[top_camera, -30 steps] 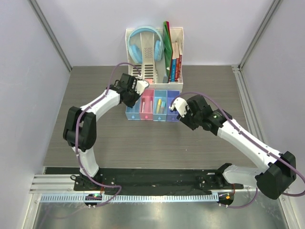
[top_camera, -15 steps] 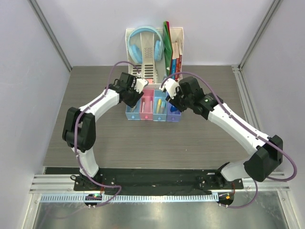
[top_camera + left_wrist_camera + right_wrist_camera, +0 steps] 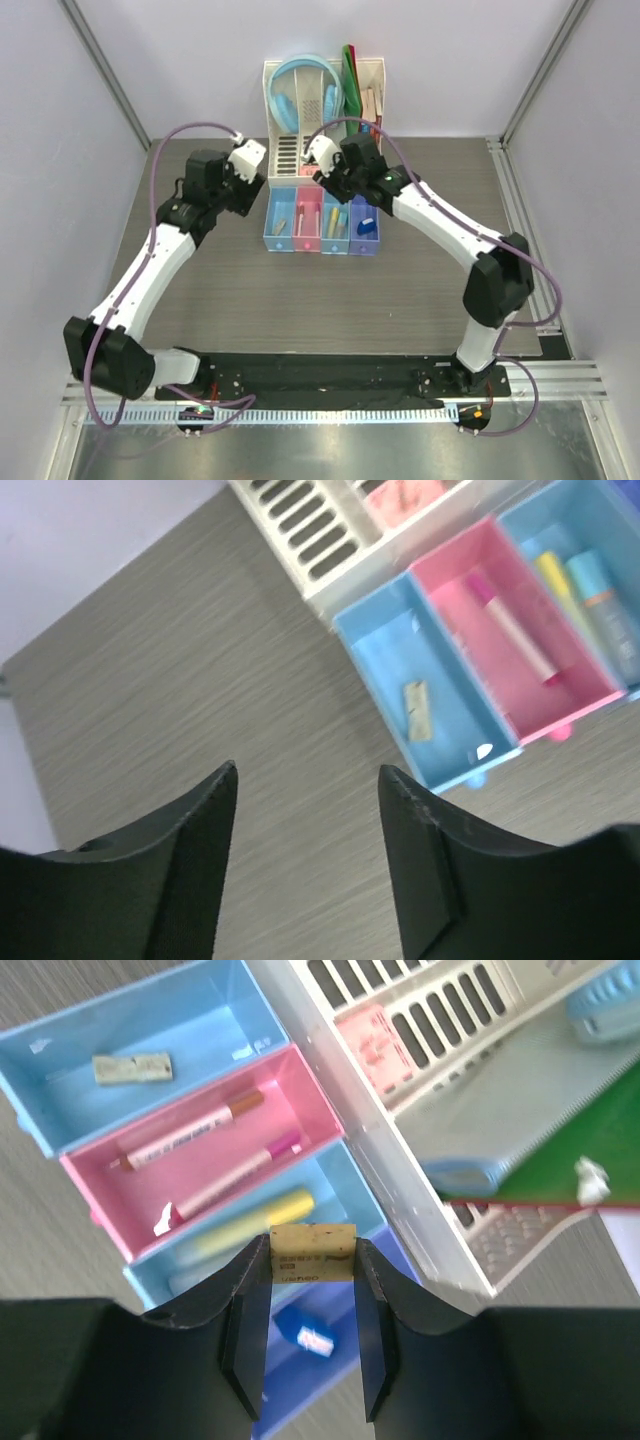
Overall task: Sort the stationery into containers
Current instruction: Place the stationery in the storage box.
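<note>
**Right gripper** (image 3: 312,1260): clenched on the tan block (image 3: 312,1251). Hangs over the light-blue bin (image 3: 335,1175), at upper centre of the overhead view, just in front of the white slotted organiser (image 3: 290,150).

**Left gripper** (image 3: 305,810): fingers (image 3: 200,820) spread, nothing between them. Hovers over bare table to the left of the bin row.

**Bins**, joined in a row and touching the organiser's front, left to right in the overhead view:
- blue bin (image 3: 150,1020): holds the beige block (image 3: 132,1067)
- pink bin (image 3: 290,1095): holds the white marker with brownish cap (image 3: 190,1135) and the pink-tipped white pen (image 3: 225,1185), side by side
- light-blue bin: holds the yellow highlighter (image 3: 255,1225), partly hidden behind the right fingers and the tan block
- purple-blue bin (image 3: 366,243): holds the blue block (image 3: 305,1335)

**Surroundings:**
- Light-blue headphones (image 3: 300,95) hooked over the organiser's left part.
- Green book (image 3: 350,70) and red books (image 3: 373,110) upright in its right part.
- Right wrist covers the organiser's lower right front in the overhead view.
- Purple cables (image 3: 170,140) loop above both arms.

**Surface:** grey-brown wood-grain table (image 3: 420,290), with a black base plate (image 3: 330,380) along the bottom edge.

**Room:** pale walls (image 3: 480,60) on three sides, with metal corner posts (image 3: 110,80) slanting in from the upper left and upper right.
</note>
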Robot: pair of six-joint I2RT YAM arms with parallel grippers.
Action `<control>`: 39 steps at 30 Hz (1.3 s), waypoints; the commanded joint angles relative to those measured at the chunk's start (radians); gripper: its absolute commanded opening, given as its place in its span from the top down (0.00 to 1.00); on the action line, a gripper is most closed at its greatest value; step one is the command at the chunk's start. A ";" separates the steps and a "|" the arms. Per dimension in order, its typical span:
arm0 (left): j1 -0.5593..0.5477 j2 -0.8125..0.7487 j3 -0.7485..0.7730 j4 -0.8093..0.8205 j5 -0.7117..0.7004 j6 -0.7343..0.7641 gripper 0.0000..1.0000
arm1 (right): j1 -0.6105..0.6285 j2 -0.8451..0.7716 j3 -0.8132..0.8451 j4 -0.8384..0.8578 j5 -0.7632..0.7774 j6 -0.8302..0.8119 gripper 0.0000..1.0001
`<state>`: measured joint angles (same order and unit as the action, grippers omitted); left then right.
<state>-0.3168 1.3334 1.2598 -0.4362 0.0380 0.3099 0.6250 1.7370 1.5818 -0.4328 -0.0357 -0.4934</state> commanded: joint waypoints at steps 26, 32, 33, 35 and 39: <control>0.093 -0.326 -0.439 0.033 0.048 0.075 0.00 | 0.139 0.573 0.529 0.009 -0.040 0.009 0.49; 0.093 -0.310 -0.442 0.062 0.079 0.074 0.00 | 0.136 0.515 0.492 0.011 0.020 0.027 0.24; 0.093 -0.310 -0.444 0.066 0.079 0.074 0.00 | 0.136 0.484 0.480 0.011 0.031 0.032 0.23; 0.093 -0.307 -0.445 0.082 0.083 0.075 0.00 | 0.134 0.443 0.443 0.016 0.072 0.052 0.23; 0.093 -0.266 -0.433 0.143 0.059 0.077 0.00 | 0.118 0.297 0.351 0.019 0.155 0.128 0.23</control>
<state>-0.2287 1.0321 0.8162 -0.3992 0.0948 0.3820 0.7593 2.2471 1.9877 -0.4480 0.0269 -0.4427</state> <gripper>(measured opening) 0.996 0.764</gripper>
